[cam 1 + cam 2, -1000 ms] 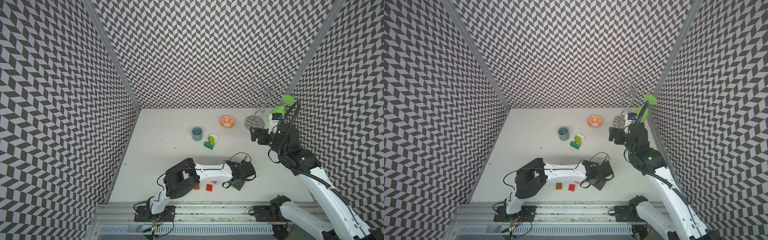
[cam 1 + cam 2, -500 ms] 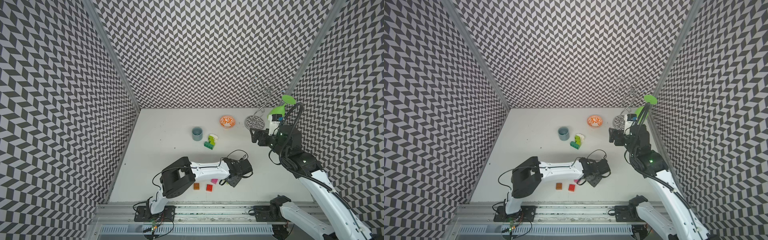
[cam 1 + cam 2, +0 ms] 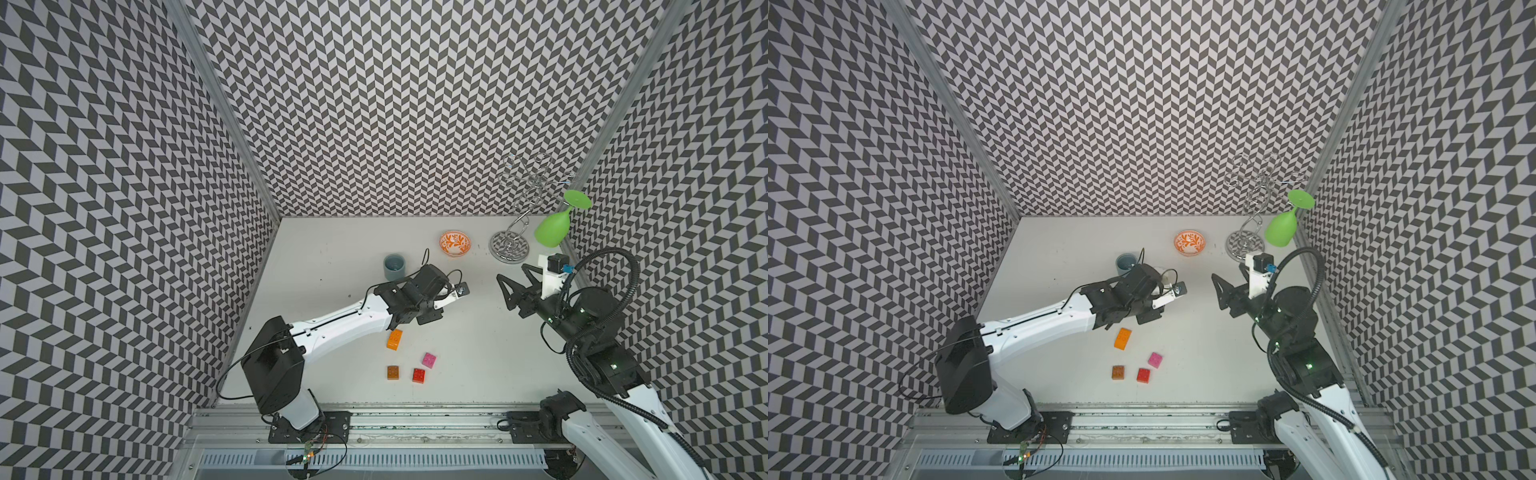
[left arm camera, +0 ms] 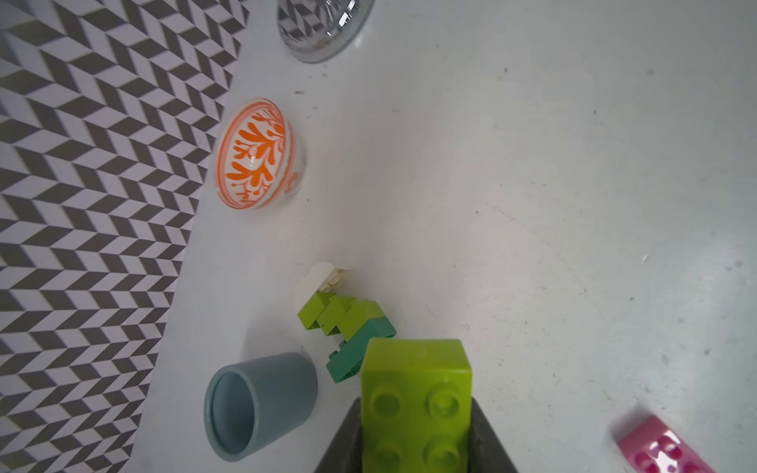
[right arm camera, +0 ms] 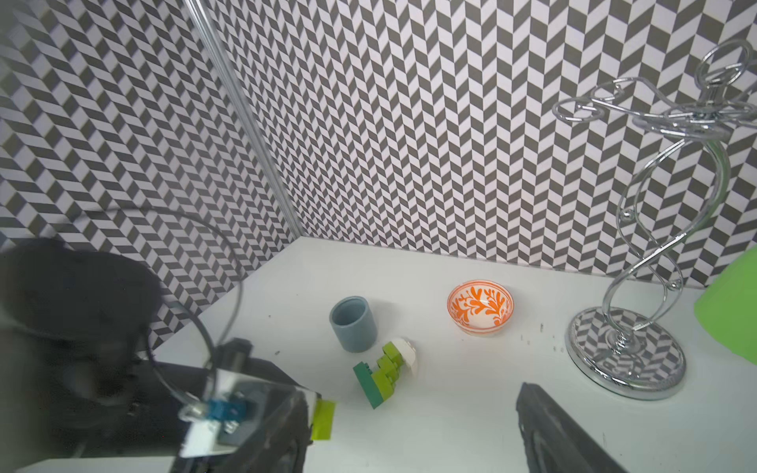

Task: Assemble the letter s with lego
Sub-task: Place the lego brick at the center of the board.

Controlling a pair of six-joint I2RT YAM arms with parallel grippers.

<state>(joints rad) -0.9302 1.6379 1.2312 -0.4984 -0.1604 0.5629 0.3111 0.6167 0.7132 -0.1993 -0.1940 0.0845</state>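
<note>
Risk: the lime green brick [image 4: 415, 385] could land off the studs of the part-built stack [image 4: 348, 323] and shove it, since that stack lies askew on the table just beside the grey-blue cup [image 4: 258, 405] (nothing steadies it). The left gripper [image 4: 415, 444] is clamped on the brick's two sides. The right gripper [image 3: 515, 282] hangs parted and empty, well apart. The orange brick [image 3: 395, 339] and pink brick [image 3: 429, 360] lie loose nearby.

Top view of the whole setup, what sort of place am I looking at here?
Most likely a robot test cell, not a home: chevron-patterned panels wall in a white table, the left arm and right arm are mounted on a metal rail at its edge, and loose lego bricks lie as props.
</note>
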